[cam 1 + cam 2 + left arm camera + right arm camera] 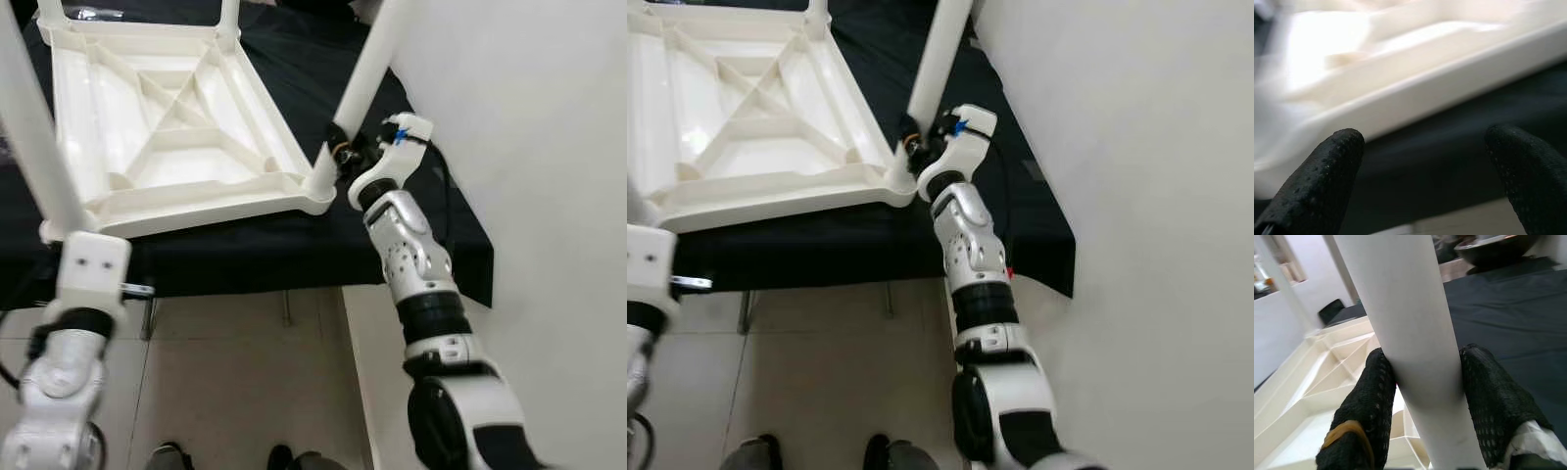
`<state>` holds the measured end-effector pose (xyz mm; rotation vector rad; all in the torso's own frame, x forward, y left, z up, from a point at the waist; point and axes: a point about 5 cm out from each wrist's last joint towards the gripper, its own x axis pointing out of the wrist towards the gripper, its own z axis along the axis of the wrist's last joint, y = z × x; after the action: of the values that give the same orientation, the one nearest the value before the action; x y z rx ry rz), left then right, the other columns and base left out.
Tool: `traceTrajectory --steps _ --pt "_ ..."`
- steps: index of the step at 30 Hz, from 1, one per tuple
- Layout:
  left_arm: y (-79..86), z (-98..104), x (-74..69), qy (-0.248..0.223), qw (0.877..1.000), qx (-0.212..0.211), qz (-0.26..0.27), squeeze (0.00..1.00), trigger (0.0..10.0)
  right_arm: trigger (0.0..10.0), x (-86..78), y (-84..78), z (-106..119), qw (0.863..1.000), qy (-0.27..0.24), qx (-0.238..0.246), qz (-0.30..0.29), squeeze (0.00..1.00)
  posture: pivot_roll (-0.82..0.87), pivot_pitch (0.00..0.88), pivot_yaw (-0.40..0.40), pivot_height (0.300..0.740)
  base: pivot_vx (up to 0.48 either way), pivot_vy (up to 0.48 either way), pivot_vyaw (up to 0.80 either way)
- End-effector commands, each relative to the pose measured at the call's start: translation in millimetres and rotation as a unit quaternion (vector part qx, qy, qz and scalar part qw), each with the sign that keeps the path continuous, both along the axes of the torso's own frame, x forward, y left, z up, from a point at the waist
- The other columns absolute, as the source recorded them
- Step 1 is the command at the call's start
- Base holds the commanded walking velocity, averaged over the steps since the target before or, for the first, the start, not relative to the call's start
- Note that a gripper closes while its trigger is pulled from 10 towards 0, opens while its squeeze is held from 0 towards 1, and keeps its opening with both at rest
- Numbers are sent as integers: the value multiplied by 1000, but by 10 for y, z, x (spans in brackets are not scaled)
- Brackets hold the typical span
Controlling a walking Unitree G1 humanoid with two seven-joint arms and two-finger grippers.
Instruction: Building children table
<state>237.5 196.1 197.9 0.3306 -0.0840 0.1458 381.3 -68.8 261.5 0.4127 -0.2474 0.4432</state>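
A black-covered table (255, 255) carries the work, standing close against a white wall (529, 117). On it lies the white plastic children's table top (167, 127), flipped upside down so its ribbed underside and corner sockets face up, which is how the legs can be pushed in from above. A leg (367, 73) rises slanting from the near right corner socket, and another leg (29, 127) stands at the near left corner. The right gripper (343, 157) reaches to the base of the right-hand leg, its fingers (1366, 401) clenched on that leg from both sides just above the socket, probably to seat or steady it. The left gripper (1425, 166) hovers at the top's near edge, fingers (1327, 176) spread apart and grasping nothing.
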Motion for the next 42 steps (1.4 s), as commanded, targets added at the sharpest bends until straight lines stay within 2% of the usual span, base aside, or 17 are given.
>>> traceTrajectory --steps 1,5,7,10,14,17,18,20,22,24,25,26,31,36,42 --pt "-129 -47 -33 2 1000 -1 -19 0 10000 10000 -68 122 -103 999 8 -13 44 0 123 183 -255 740 0 0 0" --pt "-240 -101 -25 11 999 -21 -36 0 10000 10000 -146 191 -132 998 2 -23 64 0 116 179 -254 740 0 0 0" --pt "-240 -101 -25 11 999 -21 -36 0 10000 10000 -146 191 -132 998 2 -23 64 0 116 179 -254 740 0 0 0" --pt "-276 -71 -1 2 999 -29 -38 0 10000 10000 -253 287 -127 996 -9 -29 89 0 117 174 -256 740 0 0 0" --pt "-289 -67 -3 0 999 -30 -38 0 10000 10000 -307 349 -117 994 -10 -26 102 0 117 168 -256 740 0 0 0" --pt "-325 -119 -19 6 999 -37 -36 0 10000 10000 -427 557 -106 992 -9 -16 128 0 114 160 -254 740 0 0 0" --pt "-325 -119 -19 6 999 -37 -36 0 10000 10000 -427 557 -106 992 -9 -16 128 0 114 160 -254 740 0 0 0" --pt "-336 -131 -16 7 999 -37 -33 0 10000 10000 -474 681 -94 990 -10 -13 138 0 118 158 -259 740 0 0 0" --pt "-336 -131 -16 7 999 -37 -33 0 10000 10000 -474 681 -94 990 -10 -13 138 0 118 158 -259 740 0 0 0" --pt "-339 -109 -15 2 999 -37 -31 0 10000 10000 -503 783 -71 990 -13 -16 141 0 119 160 -263 740 0 0 0" --pt "-339 -109 -15 2 999 -37 -31 0 10000 10000 -503 783 -71 990 -13 -16 141 0 119 160 -263 740 0 0 0" --pt "-330 -87 -17 -2 999 -38 -29 0 10000 10000 -489 864 -70 990 -12 -23 135 0 120 164 -268 740 0 0 0" --pt "-324 -83 -16 -4 999 -39 -27 0 10000 10000 -465 903 -77 991 -5 -27 128 0 118 164 -272 740 0 0 0" --pt "-327 -99 -27 -3 999 -41 -21 0 10000 10000 -424 1049 -41 991 7 -17 132 0 119 169 -281 740 0 0 0" --pt "-332 -101 -30 -2 999 -41 -20 0 10000 10000 -432 1119 -8 990 6 -15 138 0 118 169 -286 740 0 0 0"
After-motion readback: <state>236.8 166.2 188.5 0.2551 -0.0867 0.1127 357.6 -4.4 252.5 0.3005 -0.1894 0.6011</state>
